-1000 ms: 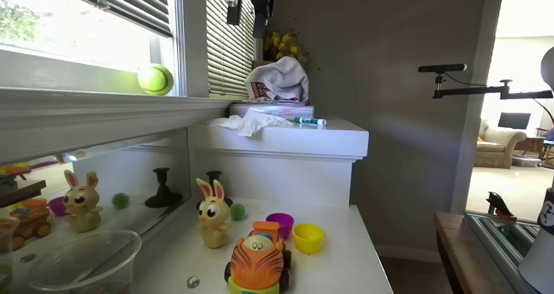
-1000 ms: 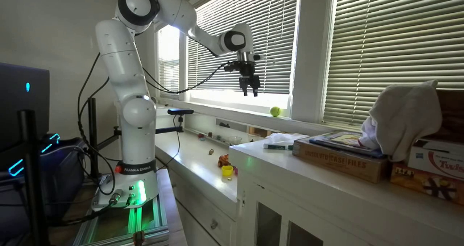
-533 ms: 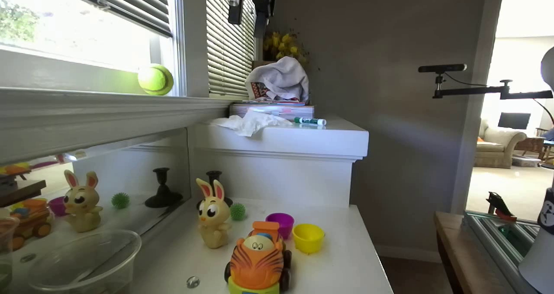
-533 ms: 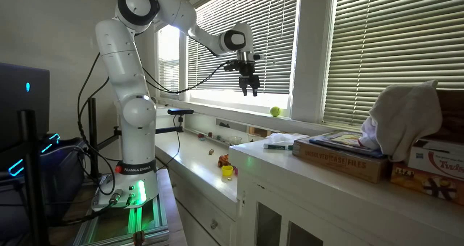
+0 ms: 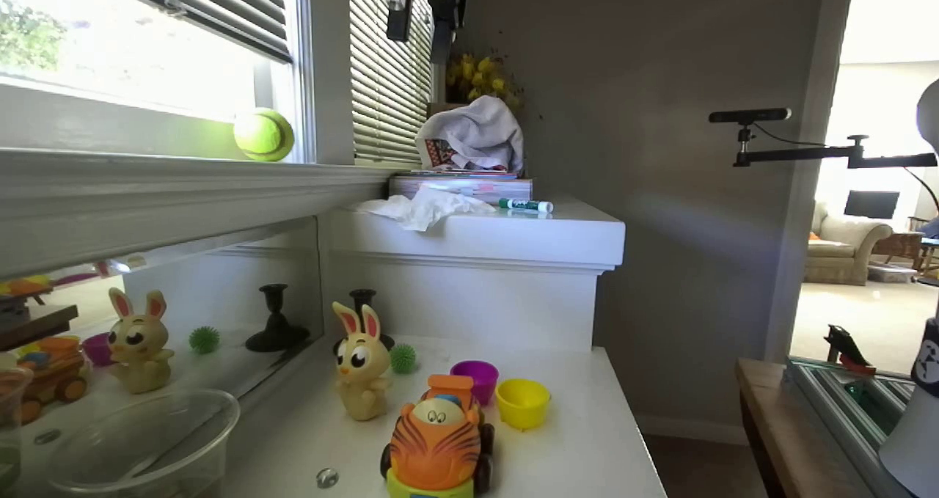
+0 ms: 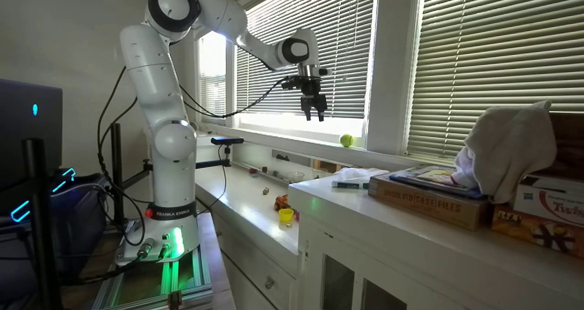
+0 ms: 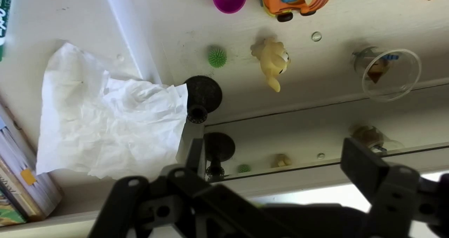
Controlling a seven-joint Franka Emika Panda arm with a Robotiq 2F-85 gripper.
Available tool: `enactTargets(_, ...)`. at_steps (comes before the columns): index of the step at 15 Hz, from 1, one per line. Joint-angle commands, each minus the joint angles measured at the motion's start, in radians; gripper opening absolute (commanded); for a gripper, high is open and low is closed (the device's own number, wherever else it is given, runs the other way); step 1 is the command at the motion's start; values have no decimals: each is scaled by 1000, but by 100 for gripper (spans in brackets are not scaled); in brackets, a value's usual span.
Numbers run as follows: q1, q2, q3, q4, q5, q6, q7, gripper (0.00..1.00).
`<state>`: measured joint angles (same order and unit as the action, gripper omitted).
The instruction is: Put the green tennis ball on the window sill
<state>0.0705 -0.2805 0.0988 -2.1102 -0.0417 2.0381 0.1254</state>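
Observation:
The green tennis ball (image 5: 264, 135) rests on the window sill (image 5: 147, 190), close to the window frame's upright. In an exterior view the ball (image 6: 346, 140) also sits on the sill (image 6: 296, 142), below and to the right of my gripper (image 6: 315, 118). My gripper hangs in the air, pointing down, above sill height and apart from the ball. It also shows at the top of an exterior view (image 5: 418, 47). In the wrist view the gripper's fingers (image 7: 277, 161) are wide apart with nothing between them. There the ball is mostly hidden behind the gripper; only a yellow-green sliver shows.
A toy rabbit (image 5: 362, 370), tiger car (image 5: 436, 443), purple cup (image 5: 475, 382), yellow cup (image 5: 522, 404), small green spiky ball (image 7: 217, 57) and clear cup (image 7: 392, 75) stand on the lower counter. White paper (image 7: 112, 126) and a marker (image 6: 349, 185) lie on the shelf top beside boxes (image 6: 429, 205).
My gripper has shifted only very slightly and stays open. The tennis ball and the other things have not moved.

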Motion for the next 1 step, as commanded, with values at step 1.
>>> enactTargets(1, -2, 1, 2, 2, 0, -2, 0, 100)
